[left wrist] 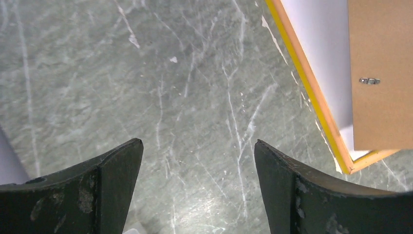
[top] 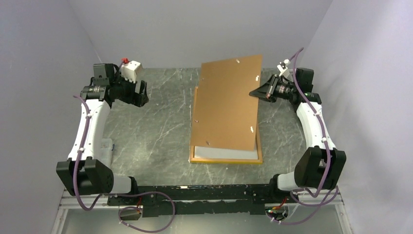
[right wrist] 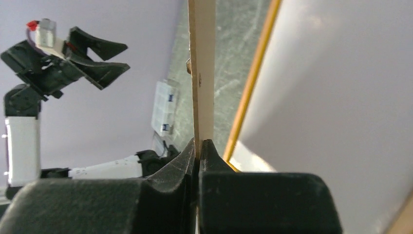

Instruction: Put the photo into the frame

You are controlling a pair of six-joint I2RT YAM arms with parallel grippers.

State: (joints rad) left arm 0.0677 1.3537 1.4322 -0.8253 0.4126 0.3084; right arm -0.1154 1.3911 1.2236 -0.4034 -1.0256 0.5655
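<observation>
A grey-green marbled table [top: 156, 131] between pale lilac walls [top: 195, 29] carries the frame [top: 226, 160], lying back-up below and inward of the right gripper [top: 259, 92] and off to the right of the left gripper [left wrist: 198, 146], whose 2 fingers gape wide over bare stone, holding nothing. The right gripper is pinched on the edge of the brown backing board [top: 229, 107], holding it tilted above the frame — the pale sheet under it is probably the photo [top: 224, 152], face down, no print showing. Such paper should be light, floppy and easily creased: take 1 border edge and keep it flat.

No legible text or labels
</observation>
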